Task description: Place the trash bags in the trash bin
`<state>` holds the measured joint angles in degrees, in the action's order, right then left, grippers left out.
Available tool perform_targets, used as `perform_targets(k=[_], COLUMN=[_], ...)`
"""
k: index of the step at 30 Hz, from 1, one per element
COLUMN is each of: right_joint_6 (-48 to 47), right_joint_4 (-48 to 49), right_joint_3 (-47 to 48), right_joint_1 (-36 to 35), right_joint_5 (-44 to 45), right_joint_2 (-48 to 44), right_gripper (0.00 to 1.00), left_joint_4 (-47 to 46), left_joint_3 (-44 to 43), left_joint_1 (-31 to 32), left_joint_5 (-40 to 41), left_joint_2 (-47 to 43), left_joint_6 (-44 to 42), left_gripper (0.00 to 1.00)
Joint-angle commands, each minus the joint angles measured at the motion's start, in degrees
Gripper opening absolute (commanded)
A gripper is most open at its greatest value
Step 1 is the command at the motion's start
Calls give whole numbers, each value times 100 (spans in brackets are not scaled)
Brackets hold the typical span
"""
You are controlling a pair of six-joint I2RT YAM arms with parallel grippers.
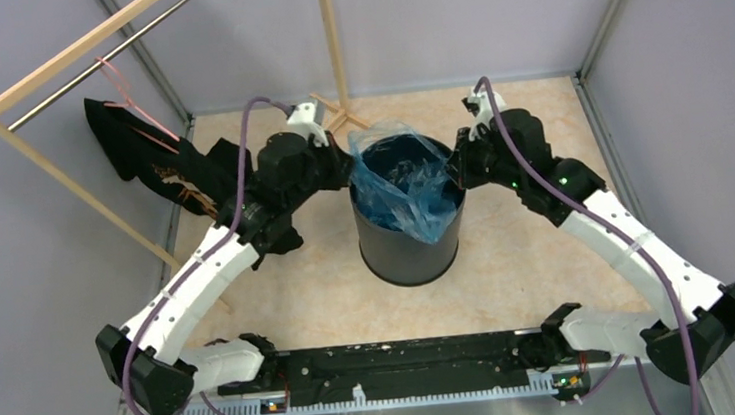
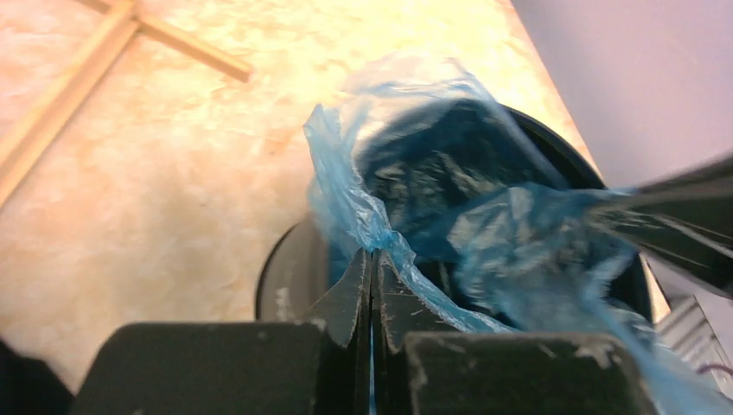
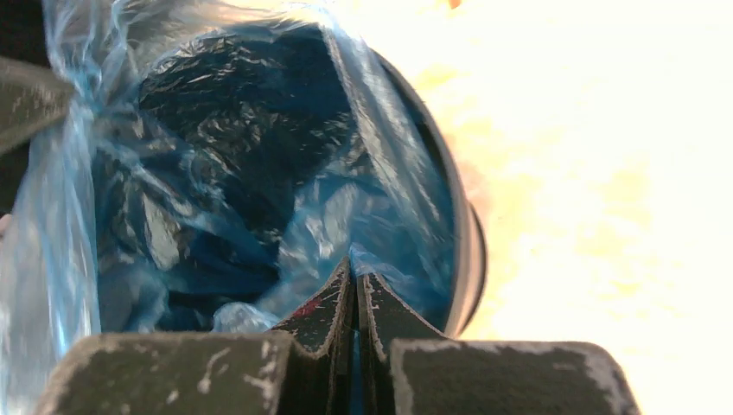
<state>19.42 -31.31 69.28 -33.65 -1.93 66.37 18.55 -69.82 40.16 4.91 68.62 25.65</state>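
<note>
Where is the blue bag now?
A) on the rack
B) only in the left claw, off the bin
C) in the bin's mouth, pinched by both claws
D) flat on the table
C: the trash bag sits in the mouth of the trash bin, left claw and right claw each shut on its film.

Left end effector [image 2: 373, 261] pinches trash bag [image 2: 344, 201] at bin [image 2: 290, 275] rim.

One trash bin [image 1: 408, 256], one blue trash bag [image 1: 394, 187], two robot arms [image 1: 199, 274], one black garment [image 1: 136, 152], one wooden rack [image 1: 59, 56].
</note>
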Motion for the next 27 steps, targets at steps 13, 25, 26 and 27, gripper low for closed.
perform_targets(k=[13,25,26,27], right_joint_6=[-338,-404,-408,-412], right_joint_4=[-140,222,324,402], right_joint_3=[-105,-833,-887,-944], right_joint_1=[96,284,312,356], right_joint_5=[1470,1533,1518,1448], right_joint_2=[-1256,-1041,-1034,-1014], right_gripper=[0,0,0,0], left_joint_4=[32,-484,-705,-877], left_joint_3=[1427,2126,2150,2156], left_joint_1=[-768,-768,-772,-773], left_joint_5=[-969,-1643,-1914,-2125], left_joint_2=[-1627,-1220,-1106,-994], left_joint_6=[647,1027,1081,1124], left_gripper=[0,0,0,0])
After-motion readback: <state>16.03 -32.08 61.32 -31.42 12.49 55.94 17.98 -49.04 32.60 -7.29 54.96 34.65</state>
